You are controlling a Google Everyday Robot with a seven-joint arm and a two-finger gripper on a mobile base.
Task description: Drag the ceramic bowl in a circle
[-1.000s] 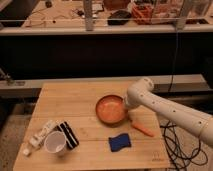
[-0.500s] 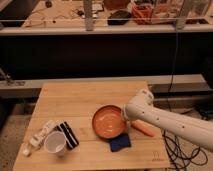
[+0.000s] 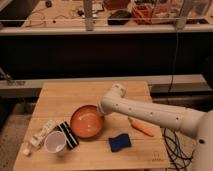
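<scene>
The ceramic bowl (image 3: 86, 122) has slid left across the bench (image 3: 75, 92) since a moment ago, and the arm has gone along with it.

The gripper (image 3: 103, 111) is at the right edge of the bowl, low down, right at the rim. The arm hides its tip, so I cannot tell if it is open or closed, or if it holds the rim.

The bowl sits near the middle of the bench. A black thing with white stripes (image 3: 67, 134) is just beside it on the left. A white cup (image 3: 55, 142) is near that. A blue sponge (image 3: 120, 142) lies near the bowl's right front, and an orange stick (image 3: 141, 127) lies farther right.

I think the bowl is hard and a bit heavy. It looks shiny, so it may be slippery. It could chip if it bumps things. The rim looks like the best place to hold it, or press on the inside wall.

I can read no words or labels.
</scene>
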